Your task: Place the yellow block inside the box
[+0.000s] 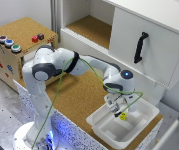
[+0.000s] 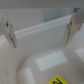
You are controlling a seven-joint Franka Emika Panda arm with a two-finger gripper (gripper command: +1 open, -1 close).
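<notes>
Block [image 1: 123, 116], yellow, lies in the box [image 1: 101, 131], lower right of frame, beneath my spread, empty gripper [image 1: 115, 108]; judged light, rigid; pinch opposite faces.

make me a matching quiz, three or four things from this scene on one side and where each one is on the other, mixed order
Things:
1. yellow block
2. box
3. end effector
4. black handle

Places:
a. on the cabinet door
b. inside the box
c. just above the block
d. on the cork table's edge

Pairs: 1-b, 2-d, 3-c, 4-a
</notes>
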